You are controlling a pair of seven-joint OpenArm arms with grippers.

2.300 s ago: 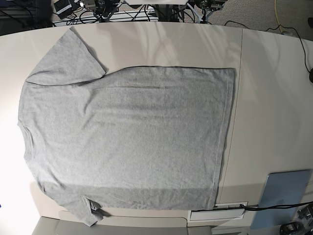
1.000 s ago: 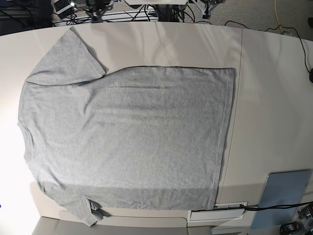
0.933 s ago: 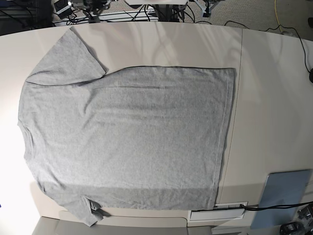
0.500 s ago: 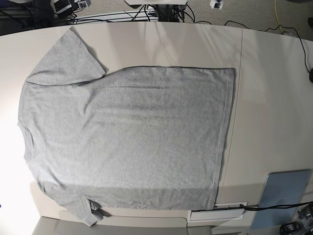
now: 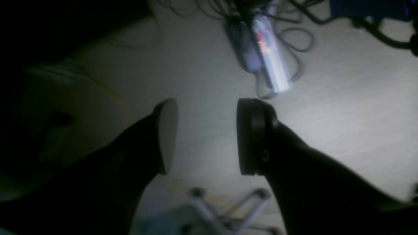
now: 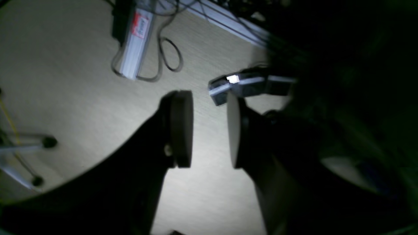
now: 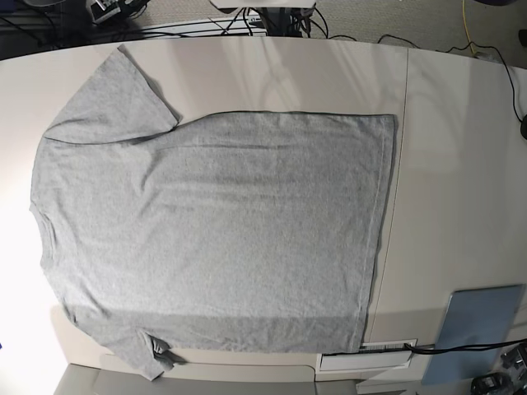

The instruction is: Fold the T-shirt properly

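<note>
A: Two grippers, neither over the cloth. The left gripper (image 5: 204,137) has its pads spread with bare floor showing between them; the right gripper (image 6: 209,129) is parted too, a narrower gap, nothing held.

B: Where is the T-shirt (image 7: 214,230) relative to them?

A: Neither wrist view shows any of it. Ahead of both grippers lies floor: a power strip (image 5: 269,62) beyond the left one, cables and a chair base lower down. In the base view no arm is in frame at all, so the shirt lies somewhere off past both grippers, direction not readable from the wrist views.

B: Shirt layout?

A: Spread flat, plain side up, on the table (image 7: 461,164). Long axis runs across the base view: collar end at that view's left, hem (image 7: 385,230) at its right. One sleeve (image 7: 115,90) sits at the far edge, the other (image 7: 148,354) at the near edge, slightly crumpled.

B: Nearer arm?

A: Cannot tell. By the rig layout the right arm serves the collar-and-sleeve half and the left arm the hem half. Judgement: both must swing in over the table first; no fold has begun.

B: Pose?

A: Both wrists aim away from the table, toward the floor.
</note>
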